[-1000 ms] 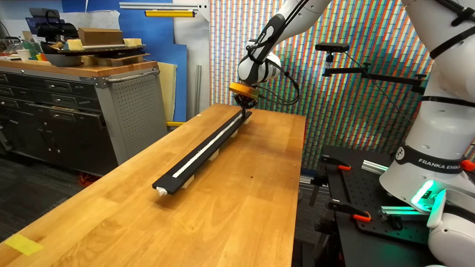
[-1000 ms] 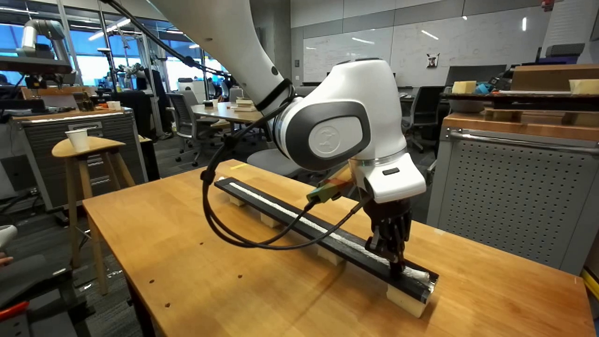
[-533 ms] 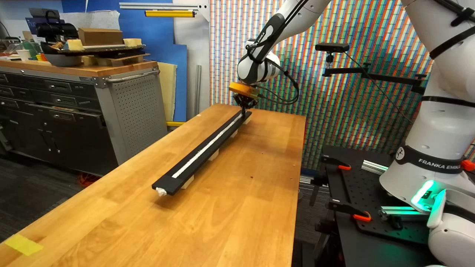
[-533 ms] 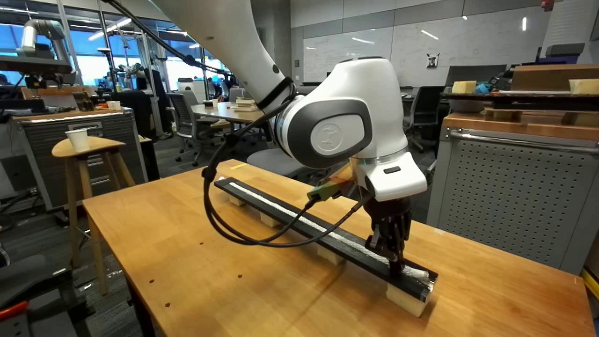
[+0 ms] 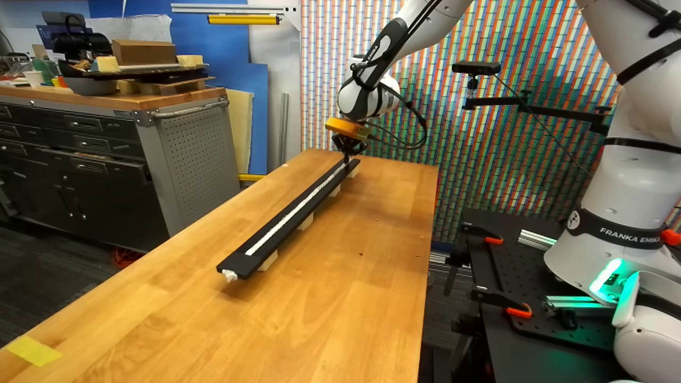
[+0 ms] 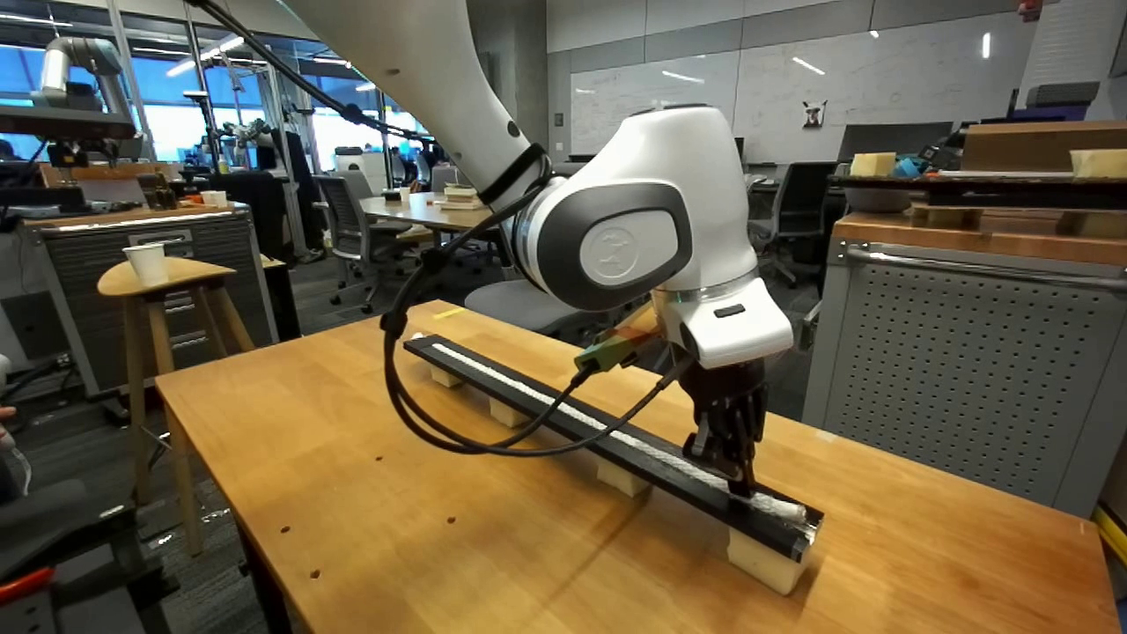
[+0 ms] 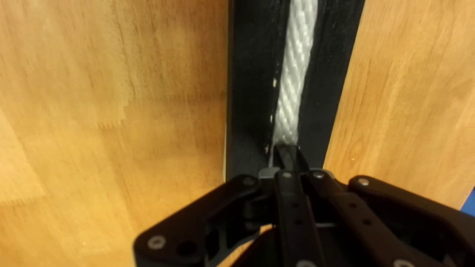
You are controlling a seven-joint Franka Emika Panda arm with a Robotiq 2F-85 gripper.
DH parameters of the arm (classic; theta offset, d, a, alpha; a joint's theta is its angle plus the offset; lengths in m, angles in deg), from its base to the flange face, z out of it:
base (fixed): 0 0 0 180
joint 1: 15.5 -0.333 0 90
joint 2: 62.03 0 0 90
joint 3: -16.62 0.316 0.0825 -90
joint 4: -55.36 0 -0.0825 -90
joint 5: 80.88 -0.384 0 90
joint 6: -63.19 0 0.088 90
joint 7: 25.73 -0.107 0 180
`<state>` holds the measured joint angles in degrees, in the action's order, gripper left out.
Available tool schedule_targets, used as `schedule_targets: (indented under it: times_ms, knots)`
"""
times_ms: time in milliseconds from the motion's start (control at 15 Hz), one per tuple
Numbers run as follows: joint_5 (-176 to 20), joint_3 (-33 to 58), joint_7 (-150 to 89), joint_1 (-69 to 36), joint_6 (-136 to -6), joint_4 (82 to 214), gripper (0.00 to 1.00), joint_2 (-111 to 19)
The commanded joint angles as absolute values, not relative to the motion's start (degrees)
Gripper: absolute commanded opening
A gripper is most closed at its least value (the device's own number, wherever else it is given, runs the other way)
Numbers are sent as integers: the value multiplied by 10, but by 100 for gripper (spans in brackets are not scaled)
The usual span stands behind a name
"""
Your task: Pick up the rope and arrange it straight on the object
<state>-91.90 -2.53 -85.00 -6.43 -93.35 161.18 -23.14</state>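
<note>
Where it shows, the white rope (image 7: 294, 72) has diagonal ridges

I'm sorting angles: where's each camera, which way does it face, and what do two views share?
An exterior view: above one end of the table, looking along the black bar; base and arm show.
An exterior view: near the opposite end, facing toward the whiteboard; arm and gripper show.
Wrist view: above the gripper, facing down at the rope; gripper shows.
Both exterior views share table, black bar and gripper.
</note>
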Motion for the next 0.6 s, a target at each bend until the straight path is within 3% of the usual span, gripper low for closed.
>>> schedule_targets:
  times_ms: [0, 533]
  knots:
    - [-912, -40, -864, -81, -928, 1605, 0, -231]
    - [-920, -18, -848, -79, -925, 1608, 0, -234]
